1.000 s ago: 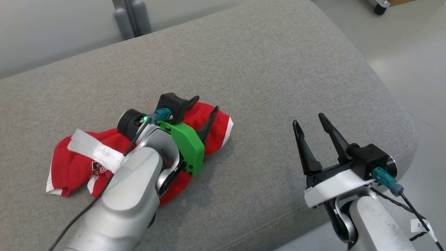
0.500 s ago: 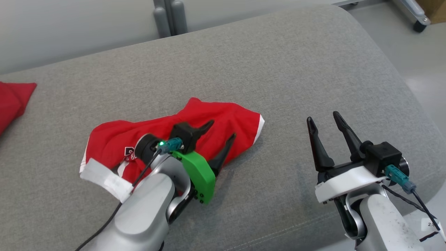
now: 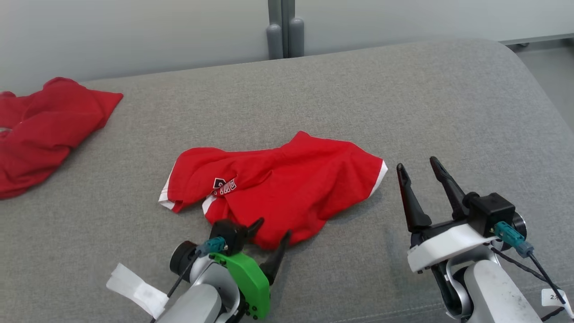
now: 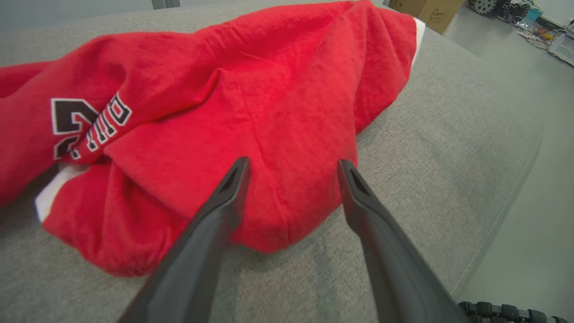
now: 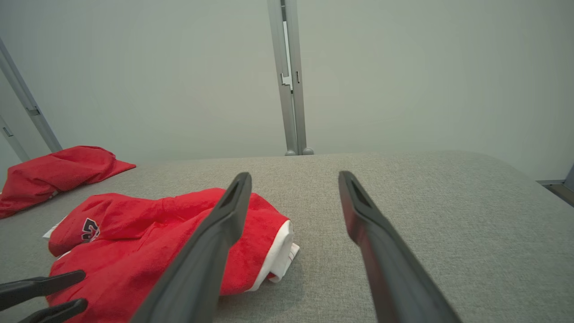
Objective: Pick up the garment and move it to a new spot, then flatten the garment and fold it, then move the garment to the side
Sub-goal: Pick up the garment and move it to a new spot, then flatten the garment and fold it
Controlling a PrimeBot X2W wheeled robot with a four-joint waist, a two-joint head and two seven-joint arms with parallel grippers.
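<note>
While the red garment (image 3: 287, 188) lies crumpled near the middle of the grey padded surface (image 3: 403, 89), a little towards the near edge, both arms sit low along that edge. The left pincer (image 3: 274, 227) has its two dark fingers spread apart with no cloth caught between them, and its tips point at the garment's nearest fold. The right pincer (image 3: 416, 163) is also spread wide and holds nothing, just beside the garment's white-trimmed right end.

From the head view you can see a second red cloth (image 3: 40, 130) bunched at the far left corner, well apart from the first, and a white paper tag (image 3: 134, 289) on the left arm. The left wrist view, close in, shows the black-and-white lettering on the garment, and beyond the surface's right edge a cardboard box (image 4: 426, 13) on the floor; whatever is inside it cannot be seen. The right wrist view takes in a grey upright post (image 5: 289, 76) against the pale wall behind the far edge.
</note>
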